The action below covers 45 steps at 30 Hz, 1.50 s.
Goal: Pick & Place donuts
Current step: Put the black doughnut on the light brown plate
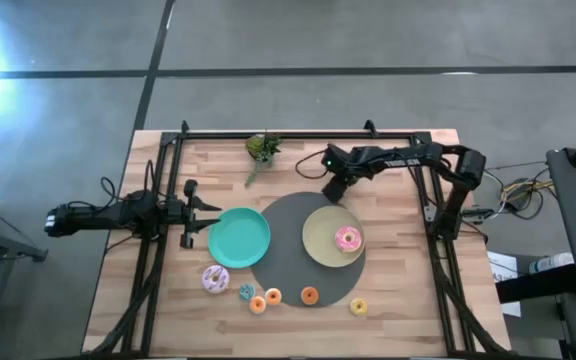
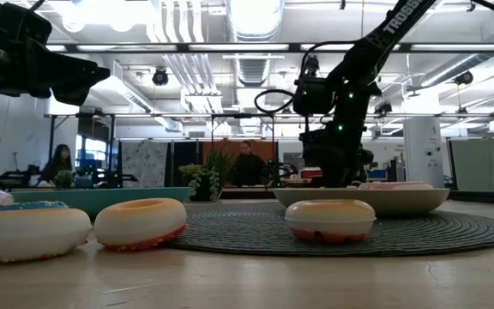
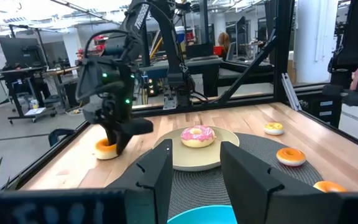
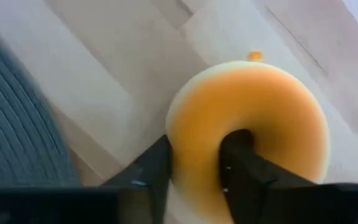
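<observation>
The right gripper (image 4: 194, 168) pinches the orange donut (image 4: 253, 118) by one side of its ring beside the pale-yellow plate (image 1: 318, 240); so shallow a hold could slip on lifting
</observation>
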Each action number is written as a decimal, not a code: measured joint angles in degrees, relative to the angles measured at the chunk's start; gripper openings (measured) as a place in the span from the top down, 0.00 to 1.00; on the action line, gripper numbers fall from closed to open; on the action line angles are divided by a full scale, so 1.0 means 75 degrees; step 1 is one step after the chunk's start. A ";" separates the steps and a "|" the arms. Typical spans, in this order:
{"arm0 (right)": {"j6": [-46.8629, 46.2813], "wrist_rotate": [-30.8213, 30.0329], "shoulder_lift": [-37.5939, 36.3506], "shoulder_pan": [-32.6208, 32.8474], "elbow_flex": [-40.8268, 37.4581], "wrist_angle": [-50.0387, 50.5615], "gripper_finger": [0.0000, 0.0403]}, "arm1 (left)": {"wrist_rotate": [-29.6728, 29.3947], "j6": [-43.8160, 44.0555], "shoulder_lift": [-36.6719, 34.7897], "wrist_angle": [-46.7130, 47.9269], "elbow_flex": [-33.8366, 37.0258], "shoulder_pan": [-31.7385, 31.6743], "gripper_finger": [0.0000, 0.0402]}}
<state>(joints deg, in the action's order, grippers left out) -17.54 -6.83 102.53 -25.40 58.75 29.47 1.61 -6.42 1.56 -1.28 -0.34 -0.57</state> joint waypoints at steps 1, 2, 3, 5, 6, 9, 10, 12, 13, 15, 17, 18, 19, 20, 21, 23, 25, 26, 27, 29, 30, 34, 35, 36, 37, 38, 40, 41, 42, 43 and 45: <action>-0.0161 0.0198 -0.0058 -0.0063 -0.0005 -0.0012 0.81 | 0.0003 0.0000 0.0000 0.0000 0.0000 -0.0002 0.73; -0.0305 0.0445 -0.0138 -0.0127 -0.0010 -0.0031 0.86 | 0.0003 0.0000 0.0001 0.0000 0.0000 -0.0001 0.73; -0.0429 0.0718 -0.0250 -0.0190 -0.0019 -0.0072 0.90 | 0.0002 0.0000 0.0003 0.0000 0.0000 0.0001 0.73; -0.0626 0.1341 -0.0550 -0.0305 -0.0019 -0.0250 0.95 | 0.0003 0.0000 0.0003 0.0000 0.0000 -0.0002 0.73; -0.0734 0.1772 -0.0715 -0.0385 -0.0019 -0.0343 0.96 | 0.0001 0.0000 0.0003 0.0000 0.0000 0.0001 0.73; -0.1230 0.3387 -0.1209 -0.0669 -0.0180 -0.0885 0.96 | 0.0003 0.0000 0.0003 0.0000 0.0000 0.0001 0.73; -0.1481 0.4028 -0.1363 -0.0786 -0.0274 -0.1138 0.96 | 0.0001 0.0000 0.0003 0.0000 0.0000 0.0001 0.73; -0.2151 0.5426 -0.1627 -0.1006 -0.0521 -0.1806 0.96 | 0.0003 0.0000 0.0003 0.0000 0.0000 -0.0001 0.73; -0.2570 0.5989 -0.1734 -0.1080 -0.0663 -0.2227 0.96 | 0.0003 0.0000 0.0003 0.0000 0.0000 -0.0001 0.73; -0.3450 0.6441 -0.1920 -0.1126 -0.0951 -0.3065 0.96 | 0.0002 0.0000 0.0003 0.0000 0.0000 0.0001 0.73; -0.4433 0.6467 -0.2047 -0.1117 -0.1244 -0.4157 0.96 | 0.0003 0.0000 0.0003 0.0000 0.0000 -0.0001 0.73; -0.4962 0.6467 -0.2078 -0.1109 -0.1414 -0.4920 0.96 | 0.0001 0.0000 0.0003 0.0000 0.0000 0.0000 0.73; -0.5569 0.6441 -0.2093 -0.1092 -0.1589 -0.5730 0.96 | 0.0001 0.0000 0.0003 0.0000 0.0000 0.0000 0.73; -0.6182 0.6289 -0.2100 -0.1058 -0.1791 -0.6678 0.96 | 0.0001 0.0000 0.0003 0.0000 0.0000 -0.0001 0.73; -0.6777 0.6087 -0.2082 -0.1032 -0.1978 -0.7653 0.96 | 0.0003 0.0000 0.0003 0.0000 0.0000 0.0001 0.73; -0.7776 0.5528 -0.1986 -0.0959 -0.2299 -0.9545 0.96 | 0.0000 0.0000 0.0003 0.0000 0.0000 -0.0001 0.73; -0.8559 0.4658 -0.1854 -0.0847 -0.2578 -1.1079 0.96 | -0.0006 0.0032 0.0005 -0.0093 0.0000 0.0001 0.73; -0.8849 0.4214 -0.1782 -0.0762 -0.2687 -1.1629 0.96 | -0.0006 0.0177 0.0014 -0.0322 0.0000 0.0001 0.73; -0.9102 0.3751 -0.1727 -0.0677 -0.2773 -1.2025 0.96 | 0.0002 0.0492 0.0020 -0.0588 0.0000 0.0000 0.73; -0.9411 0.2863 -0.1704 -0.0435 -0.2861 -1.2457 0.96 | 0.0114 0.1847 0.0020 -0.1346 0.0000 0.0004 0.73; -0.9454 0.2426 -0.1714 -0.0287 -0.2860 -1.2529 0.96 | 0.0119 0.2800 0.0024 -0.1809 0.0000 0.0007 0.73; -0.9425 0.1072 -0.1739 0.0286 -0.2666 -1.2527 0.96 | -0.0083 0.6971 0.0052 -0.4187 -0.0002 0.0006 0.73; -0.9286 0.0853 -0.1739 0.0397 -0.2569 -1.2527 0.96 | -0.0216 0.7807 0.0052 -0.4692 -0.0019 0.0004 0.73; -0.9148 0.0689 -0.1742 0.0488 -0.2461 -1.2497 0.96 | -0.0350 0.8539 0.0052 -0.5068 -0.0033 0.0004 0.73; -0.9031 0.0623 -0.1742 0.0557 -0.2363 -1.2422 0.96 | -0.0493 0.9091 0.0052 -0.5360 -0.0059 0.0004 0.73; -0.8926 0.0588 -0.1742 0.0606 -0.2290 -1.2362 0.96 | -0.0590 0.9451 0.0053 -0.5667 -0.0093 0.0004 0.73; -0.8797 0.0557 -0.1742 0.0672 -0.2150 -1.2252 0.96 | -0.0952 0.9511 0.0055 -0.6209 -0.0206 0.0007 0.73; -0.8757 0.0556 -0.1742 0.0690 -0.2078 -1.2174 0.96 | -0.1312 0.9231 0.0052 -0.6309 -0.0251 0.0004 0.73; -0.8742 0.0557 -0.1742 0.0693 -0.2023 -1.2142 0.96 | -0.1697 0.8838 0.0052 -0.6297 -0.0256 0.0004 0.73; -0.8742 0.0554 -0.1742 0.0693 -0.1984 -1.2117 0.96 | -0.2024 0.8501 0.0059 -0.6197 -0.0259 0.0002 0.73; -0.8722 0.0537 -0.1742 0.0690 -0.1925 -1.2066 0.96 | -0.2432 0.8094 0.0101 -0.6149 -0.0265 0.0004 0.73</action>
<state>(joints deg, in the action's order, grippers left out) -82.96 -2.80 89.47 -20.23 44.31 -61.03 -16.63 54.29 2.32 -47.40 -2.33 -0.54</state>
